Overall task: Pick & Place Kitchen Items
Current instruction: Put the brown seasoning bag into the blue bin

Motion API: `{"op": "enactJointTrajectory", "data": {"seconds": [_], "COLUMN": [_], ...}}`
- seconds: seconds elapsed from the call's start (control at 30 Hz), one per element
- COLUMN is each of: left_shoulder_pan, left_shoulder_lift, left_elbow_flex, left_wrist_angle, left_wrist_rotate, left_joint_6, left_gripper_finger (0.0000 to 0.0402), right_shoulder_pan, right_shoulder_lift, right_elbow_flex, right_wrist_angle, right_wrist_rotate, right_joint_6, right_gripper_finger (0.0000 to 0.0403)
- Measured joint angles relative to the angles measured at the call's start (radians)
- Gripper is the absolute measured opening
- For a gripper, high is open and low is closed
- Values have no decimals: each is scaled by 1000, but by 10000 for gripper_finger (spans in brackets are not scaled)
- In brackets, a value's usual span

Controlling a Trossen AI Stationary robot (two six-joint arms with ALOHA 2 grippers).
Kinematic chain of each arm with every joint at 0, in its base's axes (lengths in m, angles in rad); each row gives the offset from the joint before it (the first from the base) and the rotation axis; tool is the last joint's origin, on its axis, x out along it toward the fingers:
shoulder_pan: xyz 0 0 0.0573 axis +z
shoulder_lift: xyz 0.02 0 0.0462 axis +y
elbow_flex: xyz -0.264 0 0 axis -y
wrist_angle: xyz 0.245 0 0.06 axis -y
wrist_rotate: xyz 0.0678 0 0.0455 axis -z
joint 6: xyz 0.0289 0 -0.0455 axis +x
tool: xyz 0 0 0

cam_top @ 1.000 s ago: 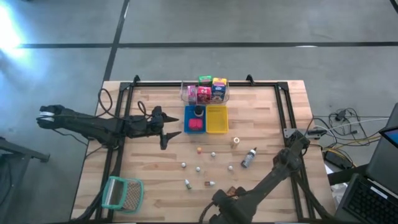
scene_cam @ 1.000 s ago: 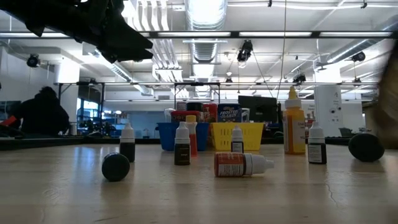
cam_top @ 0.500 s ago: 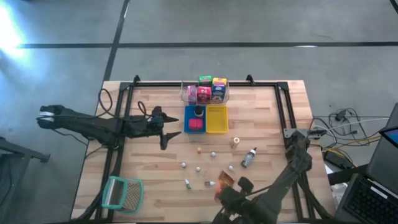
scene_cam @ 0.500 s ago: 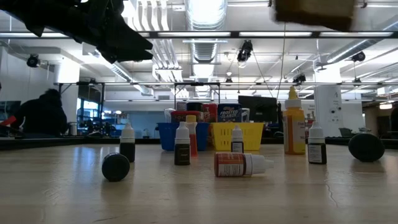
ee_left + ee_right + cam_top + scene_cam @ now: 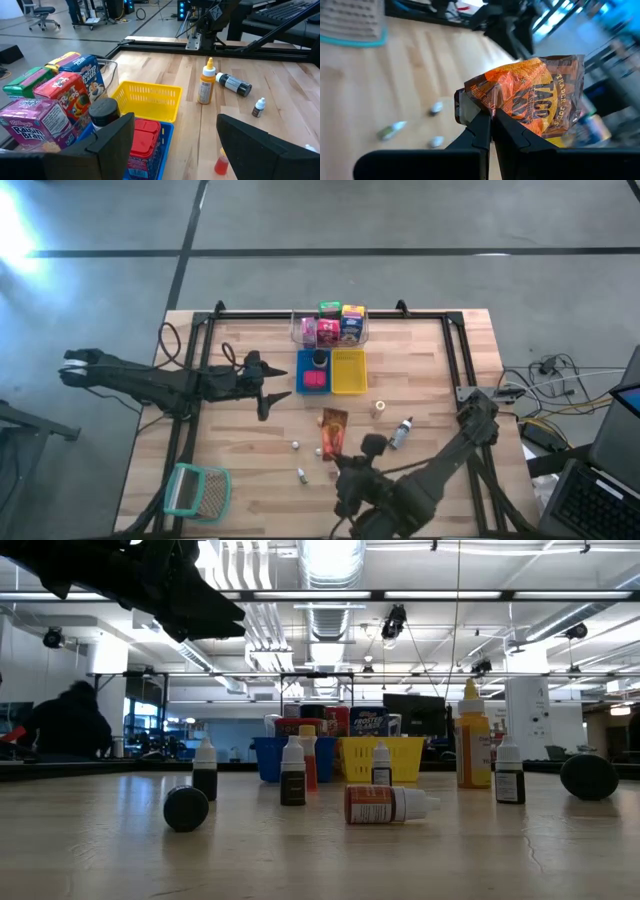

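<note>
An orange taco packet (image 5: pixel 333 430) hangs over the table's middle, with my right gripper (image 5: pixel 339 459) shut on it; the right wrist view shows the packet (image 5: pixel 535 95) past the shut fingers (image 5: pixel 491 124). My left gripper (image 5: pixel 275 394) waits open beside the blue tray (image 5: pixel 300 370), touching nothing, and also shows open in its own wrist view (image 5: pixel 175 150). Small bottles (image 5: pixel 296 444) stand on the wood, and a grey bottle (image 5: pixel 401 433) lies on its side. Boxed groceries (image 5: pixel 328 328) stand in the clear tub. My right gripper pinches the packet's crimped end (image 5: pixel 475 102) between its two fingers. The fingers come from the table's near side, slanting slightly down. The rest of the packet sticks out beyond the fingertips toward the far edge, lifted clear of the table.
A yellow tray (image 5: pixel 349 370) sits next to the blue one, behind them the clear tub (image 5: pixel 296 332). A teal-rimmed mesh basket (image 5: pixel 197 490) lies at the near left. A yellow-capped bottle (image 5: pixel 379 408) stands right of the middle. A black frame (image 5: pixel 455 350) rims the table.
My right gripper has risen from the near edge and gone toward the far edge and a little left, rolling its wrist, with the orange packet carried along and lifted clear. It has left the low view.
</note>
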Motion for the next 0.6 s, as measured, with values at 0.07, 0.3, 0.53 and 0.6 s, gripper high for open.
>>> {"op": "enactJointTrajectory", "data": {"seconds": [0.07,0.3,0.53,0.6], "left_shoulder_pan": [0,0,0,0], "left_shoulder_lift": [0,0,0,0], "left_elbow_flex": [0,0,0,0], "left_wrist_angle": [-1,-3,-3,-3], "left_wrist_rotate": [0,0,0,0], "left_joint_6": [0,0,-50,-55], "left_gripper_finger": [287,287,287,287], "right_shoulder_pan": [-19,-67,-104,-116], "right_shoulder_lift": [0,0,0,0], "right_elbow_flex": [0,0,0,0], "right_wrist_angle": [0,-10,-55,-115], "right_wrist_rotate": [26,84,107,160], "right_joint_6": [-74,-309,-533,-547], "right_gripper_finger": [8,8,8,8]}}
